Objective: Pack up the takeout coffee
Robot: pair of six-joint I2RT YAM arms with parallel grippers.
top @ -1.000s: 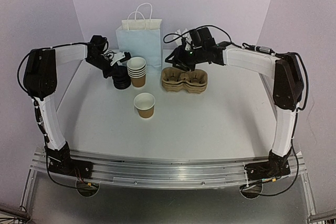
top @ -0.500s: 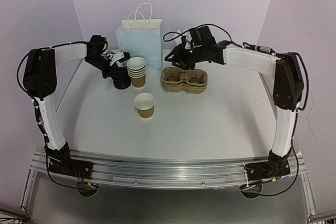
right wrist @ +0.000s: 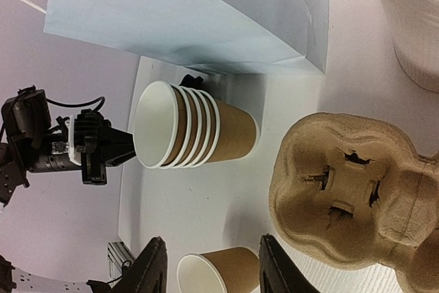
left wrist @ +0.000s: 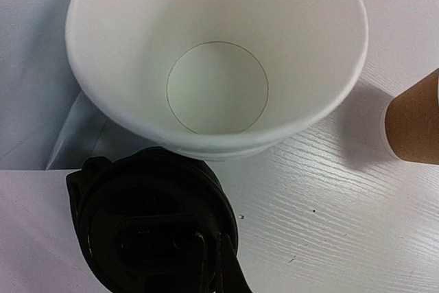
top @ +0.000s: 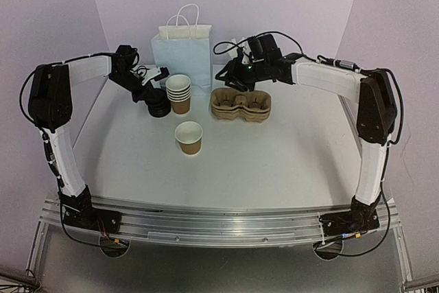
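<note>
A stack of brown paper cups (top: 180,92) with white insides stands mid-table; it fills the left wrist view (left wrist: 218,60) and shows in the right wrist view (right wrist: 192,127). A single open cup (top: 189,136) stands nearer, also seen between the right fingers (right wrist: 223,272). A stack of black lids (top: 158,105) sits left of the cups. My left gripper (top: 149,94) is down on the lids (left wrist: 151,224); its dark fingertips look pinched on the top lid's rim. My right gripper (top: 234,79) is open and empty, held above the table behind the pulp cup carriers (top: 240,103).
A pale blue paper bag (top: 182,53) with white handles stands at the back, behind the cup stack. A white holder of sticks (right wrist: 411,25) is behind the carriers (right wrist: 350,190). Purple walls close in the table on three sides.
The left arm has shifted slightly at the lid stack. The right gripper has drawn a little back and left. The cups, lids and carriers have not moved.
</note>
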